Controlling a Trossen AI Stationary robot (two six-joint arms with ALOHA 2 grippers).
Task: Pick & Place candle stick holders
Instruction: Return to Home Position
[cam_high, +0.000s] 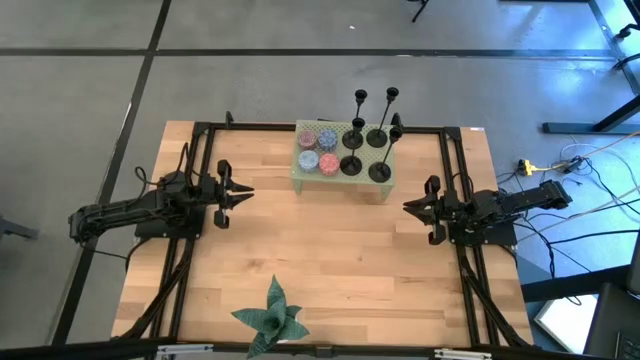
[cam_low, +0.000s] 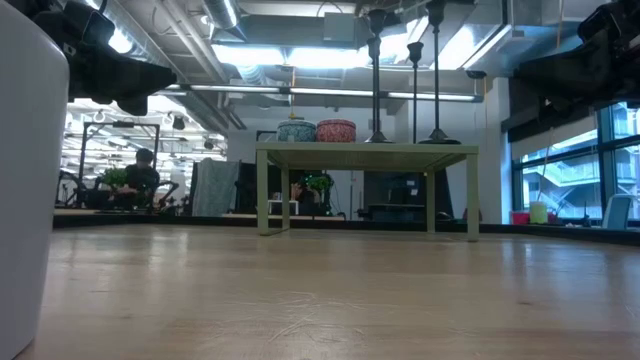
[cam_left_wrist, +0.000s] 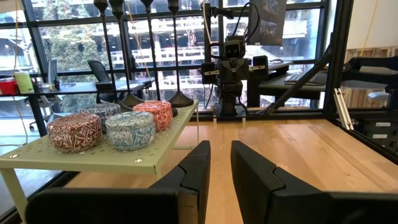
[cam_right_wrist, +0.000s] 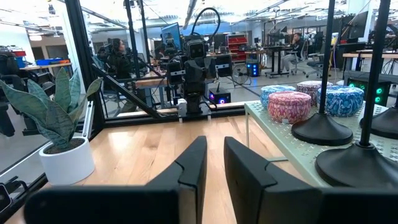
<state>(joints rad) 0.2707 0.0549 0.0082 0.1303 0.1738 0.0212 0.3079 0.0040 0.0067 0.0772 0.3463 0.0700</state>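
Note:
Several black candle stick holders (cam_high: 365, 150) stand upright on their round disc bases on the right half of a small pale green stand (cam_high: 345, 178) at the table's far middle. They also show in the low view (cam_low: 414, 90), the left wrist view (cam_left_wrist: 149, 56) and the right wrist view (cam_right_wrist: 323, 127). My left gripper (cam_high: 243, 193) hovers at the table's left side, pointing right, its fingers (cam_left_wrist: 221, 149) a narrow gap apart and empty. My right gripper (cam_high: 408, 207) hovers at the right side, pointing left, its fingers (cam_right_wrist: 214, 146) also a narrow gap apart and empty.
Several patterned round tins (cam_high: 318, 147) sit on the stand's left half and show in the left wrist view (cam_left_wrist: 130, 129). A green leafy plant (cam_high: 272, 318) in a white pot (cam_right_wrist: 65, 163) stands at the near edge. Bare wood lies between the arms. A black frame (cam_high: 445, 140) borders the table.

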